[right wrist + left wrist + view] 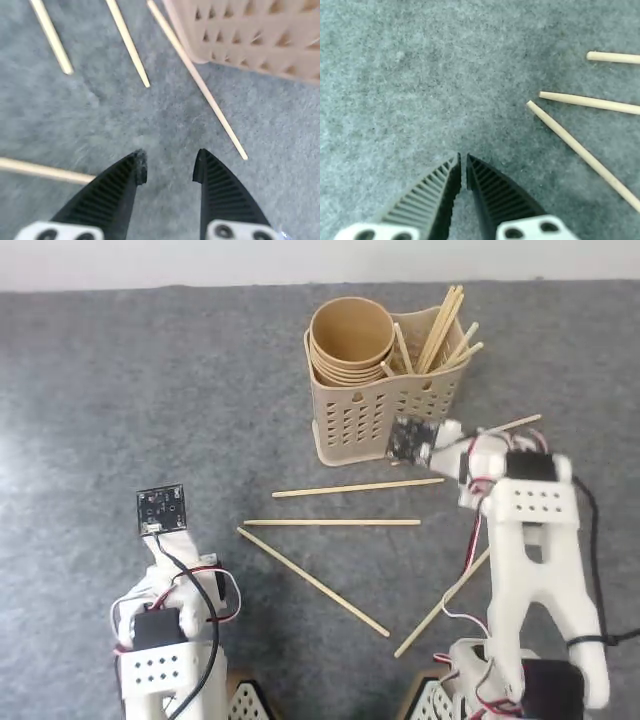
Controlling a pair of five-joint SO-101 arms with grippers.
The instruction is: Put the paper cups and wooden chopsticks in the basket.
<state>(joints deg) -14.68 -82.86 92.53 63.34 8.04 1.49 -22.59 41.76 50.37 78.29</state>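
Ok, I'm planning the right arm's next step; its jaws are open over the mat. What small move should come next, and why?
Probably ease the right gripper toward the chopstick lying beside the basket, so it sits between the jaws. They stand open and empty, and that stick lies just ahead of them.

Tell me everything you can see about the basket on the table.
The basket is a beige, plastic-looking bin with rounded corners and rows of small holes in its walls. It stands upright on the grey mat, on the far side from the arms. A nested stack of paper cups fills one side. Several wooden chopsticks lean in the other side, poking above the rim. One loose chopstick lies on the mat just in front of its base.
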